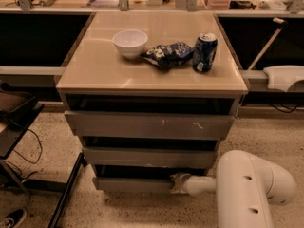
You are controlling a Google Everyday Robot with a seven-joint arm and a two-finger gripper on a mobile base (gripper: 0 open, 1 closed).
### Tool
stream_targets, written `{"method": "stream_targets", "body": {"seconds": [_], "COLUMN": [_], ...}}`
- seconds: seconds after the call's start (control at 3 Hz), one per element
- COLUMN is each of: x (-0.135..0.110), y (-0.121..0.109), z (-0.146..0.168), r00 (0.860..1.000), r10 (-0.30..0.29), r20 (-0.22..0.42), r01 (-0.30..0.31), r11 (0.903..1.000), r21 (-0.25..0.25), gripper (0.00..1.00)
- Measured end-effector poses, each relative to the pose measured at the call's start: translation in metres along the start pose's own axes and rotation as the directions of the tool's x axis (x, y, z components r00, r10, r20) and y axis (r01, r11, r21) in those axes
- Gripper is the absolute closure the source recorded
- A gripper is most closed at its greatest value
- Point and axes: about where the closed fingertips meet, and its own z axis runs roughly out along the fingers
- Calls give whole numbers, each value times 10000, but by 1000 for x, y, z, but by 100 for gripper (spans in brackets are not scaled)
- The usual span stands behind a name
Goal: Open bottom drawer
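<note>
Bottom drawer (133, 185): lowest of three grey fronts in the cabinet (152, 77), just above the floor, flat, no handle. Dark gap above its upper edge. It looks shut or barely out, hard to say from this steep angle.

Left to right:
- shoe (12, 218) at the far-left bottom corner, well apart from the cabinet.
- white bowl (130, 42) upright on the cabinet top, left of centre.
- dark snack bag (167, 54) lying just beside the bowl.
- blue can (204, 52) upright, just beside the bag.
- top drawer (149, 125) and middle drawer (149, 158) under the top, both out of play.
- gripper (178, 183) at the right part of the bottom drawer's upper edge, touching or hooked on it. Whether it is closed on that edge: cannot tell.
- white arm (251, 186) reaching in low from the right.

Handling, my read: rigid panel front, smooth and slippery on the face, so the only purchase is the top lip via the gap. Probably light and empty. Pull straight out and level, because a hold right of centre may skew it on the runners.
</note>
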Motion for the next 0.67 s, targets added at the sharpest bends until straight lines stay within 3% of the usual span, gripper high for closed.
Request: {"method": "stream_targets", "body": {"seconds": [0.67], "x": [-1], "y": [11], "z": [-6], "r00": [9999], "r10": [-9], "r20": [-105], "r01": [11], "r11": [9999], "r21": [124], "gripper": [100]}}
